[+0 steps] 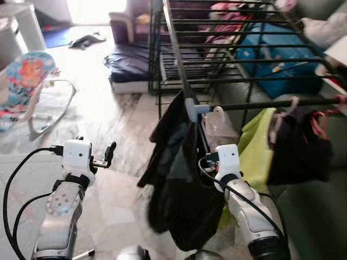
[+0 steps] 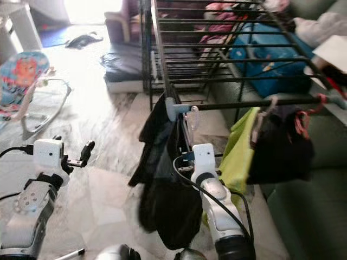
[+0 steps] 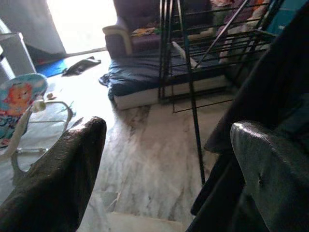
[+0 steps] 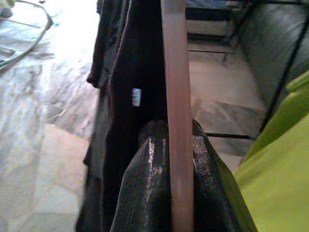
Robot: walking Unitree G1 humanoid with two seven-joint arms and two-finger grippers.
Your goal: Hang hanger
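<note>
— Item one, risks?
— The hanger (image 4: 176,121), carrying a black garment (image 1: 181,184), sits up by the near-left corner of the rack (image 1: 227,81). My guess: its hook may miss the rail (image 1: 271,103), or the cloth may snag on the corner joint (image 1: 194,108), and the lot drops to the floor (image 1: 124,141).
— Item two, right pincer (image 4: 169,140)?
— Clenched on the hanger's pinkish bar, fingers (image 4: 145,183) pressed either side, just under that corner, yellow-green cloth (image 1: 255,146) to its right.
— Item three, left pincer (image 1: 108,154)?
— Released, fingers apart, grasping nothing, over the floor, well left of the rack.
</note>
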